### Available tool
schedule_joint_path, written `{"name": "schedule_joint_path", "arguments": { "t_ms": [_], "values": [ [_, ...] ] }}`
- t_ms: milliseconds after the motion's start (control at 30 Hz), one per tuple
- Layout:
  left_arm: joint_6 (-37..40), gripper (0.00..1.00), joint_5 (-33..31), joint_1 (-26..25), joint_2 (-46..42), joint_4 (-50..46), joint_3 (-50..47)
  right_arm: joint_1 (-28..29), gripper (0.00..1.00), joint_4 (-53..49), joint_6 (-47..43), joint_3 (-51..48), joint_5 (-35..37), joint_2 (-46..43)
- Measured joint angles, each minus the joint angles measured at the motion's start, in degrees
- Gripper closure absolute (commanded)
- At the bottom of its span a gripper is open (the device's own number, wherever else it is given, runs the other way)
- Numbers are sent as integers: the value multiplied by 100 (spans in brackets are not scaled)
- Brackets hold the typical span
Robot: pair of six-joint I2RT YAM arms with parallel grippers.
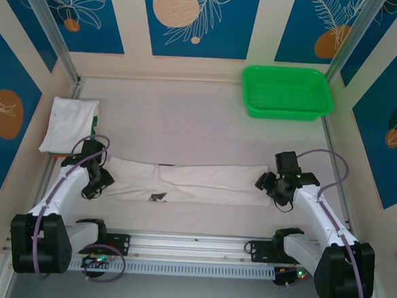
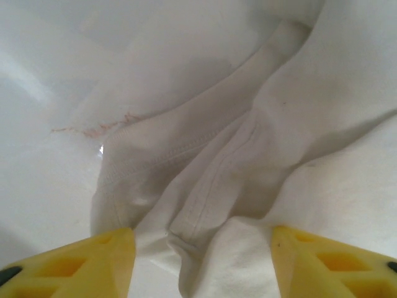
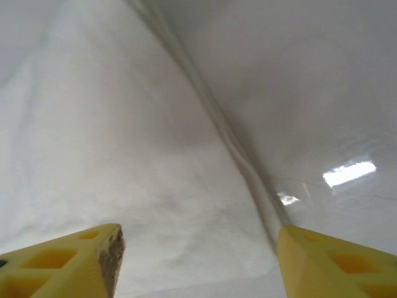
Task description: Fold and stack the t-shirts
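Left gripper (image 2: 201, 233) and right gripper (image 3: 200, 231) sit at the shirt's (image 1: 189, 181) ends, fingers spread wide, nothing pinched; folded shirt (image 1: 69, 124) rests back-left.

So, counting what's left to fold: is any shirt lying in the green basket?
No, the green basket shows only its bare green mesh floor.

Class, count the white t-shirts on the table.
2. A folded t-shirt lies at the far left; a spread t-shirt stretches across the near middle. The folded one may hide others.
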Motion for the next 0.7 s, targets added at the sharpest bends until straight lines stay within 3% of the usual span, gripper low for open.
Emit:
{"name": "schedule_joint_path", "arguments": {
  "t_ms": [67, 167, 267, 467, 700],
  "values": [
    [-31, 21, -101, -232, -28, 11, 138, 299, 31, 107, -17, 181, 85, 142],
    [-155, 20, -122, -708, 92, 195, 308, 820, 32, 378, -39, 601, 170, 791],
    [-404, 28, 46, -968, 428, 577, 306, 1272, 39, 693, -33, 1134, 221, 1770],
    [-767, 48, 391, -1019, 1353, 1274, 111, 1867, 47, 1163, -63, 2061, 236, 3386],
    [-713, 58, 481, -1069, 2448, 1635, 872, 1707, 48, 1294, -79, 2151, 225, 3958]
  ]
}}
